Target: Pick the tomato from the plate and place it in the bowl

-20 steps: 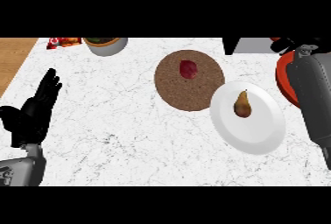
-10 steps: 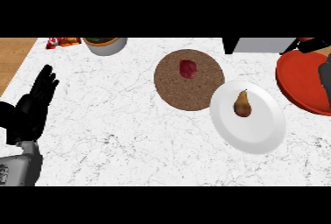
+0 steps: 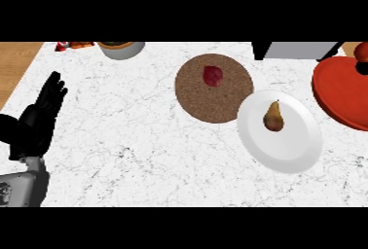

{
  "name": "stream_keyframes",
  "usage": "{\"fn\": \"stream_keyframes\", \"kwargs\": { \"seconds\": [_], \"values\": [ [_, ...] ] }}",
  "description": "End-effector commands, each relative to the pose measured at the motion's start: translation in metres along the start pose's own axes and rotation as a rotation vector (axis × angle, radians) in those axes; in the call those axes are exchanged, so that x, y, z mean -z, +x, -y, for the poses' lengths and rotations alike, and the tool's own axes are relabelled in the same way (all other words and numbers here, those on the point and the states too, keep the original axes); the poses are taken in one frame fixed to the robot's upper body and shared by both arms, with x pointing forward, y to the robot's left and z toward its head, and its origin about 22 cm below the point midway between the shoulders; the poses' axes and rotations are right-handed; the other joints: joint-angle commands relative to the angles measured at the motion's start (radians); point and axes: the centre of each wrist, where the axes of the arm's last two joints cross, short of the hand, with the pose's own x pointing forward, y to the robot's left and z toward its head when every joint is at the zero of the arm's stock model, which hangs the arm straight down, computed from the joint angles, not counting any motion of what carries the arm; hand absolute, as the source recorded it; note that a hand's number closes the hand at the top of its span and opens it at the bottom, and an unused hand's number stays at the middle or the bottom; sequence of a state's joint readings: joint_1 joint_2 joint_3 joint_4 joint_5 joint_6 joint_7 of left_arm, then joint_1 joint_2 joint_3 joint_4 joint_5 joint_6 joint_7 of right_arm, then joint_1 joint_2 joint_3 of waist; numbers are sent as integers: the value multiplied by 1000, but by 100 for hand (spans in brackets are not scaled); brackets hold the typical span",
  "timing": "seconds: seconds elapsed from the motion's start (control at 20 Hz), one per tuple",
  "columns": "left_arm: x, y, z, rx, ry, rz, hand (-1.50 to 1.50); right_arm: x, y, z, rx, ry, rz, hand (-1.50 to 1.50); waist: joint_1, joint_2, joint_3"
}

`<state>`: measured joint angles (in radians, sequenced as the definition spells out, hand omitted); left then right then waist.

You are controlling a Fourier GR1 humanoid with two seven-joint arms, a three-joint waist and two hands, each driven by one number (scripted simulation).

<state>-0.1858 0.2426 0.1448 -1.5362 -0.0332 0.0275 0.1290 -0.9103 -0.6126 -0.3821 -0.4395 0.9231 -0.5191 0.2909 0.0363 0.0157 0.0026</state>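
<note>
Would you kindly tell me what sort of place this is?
Likely a kitchen counter: white marbled worktop, a white round plate holding a brown pear, a brown speckled plate holding a red fruit, and a red bowl.

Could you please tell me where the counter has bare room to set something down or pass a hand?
The widest bare stretch lies between the left hand and the brown plate, running down left of the white plate. It is crowded at right: the two plates' rims meet, with the red bowl close by.

Wht marble ctr [image 3: 144, 151], wood edge [image 3: 13, 63] (L)
</note>
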Motion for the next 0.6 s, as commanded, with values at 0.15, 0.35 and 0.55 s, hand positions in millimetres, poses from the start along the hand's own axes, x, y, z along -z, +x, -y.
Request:
{"fn": "stream_keyframes", "kwargs": {
  "seconds": [0.15, 0.35, 0.55],
  "values": [
    [0, -2, 7, 7, -16, 17, 0, 9, -65, 0, -208, 166, -229, 150, 25, 17, 0],
    [-2, 2, 9, -5, -22, 27, 0, 5, -88, -2, -77, 223, -265, -150, 22, 12, 3],
    [-8, -2, 2, -11, -24, 5, 0, 5, -99, -1, 3, 329, -183, -150, 17, 5, 3]
  ]
}}
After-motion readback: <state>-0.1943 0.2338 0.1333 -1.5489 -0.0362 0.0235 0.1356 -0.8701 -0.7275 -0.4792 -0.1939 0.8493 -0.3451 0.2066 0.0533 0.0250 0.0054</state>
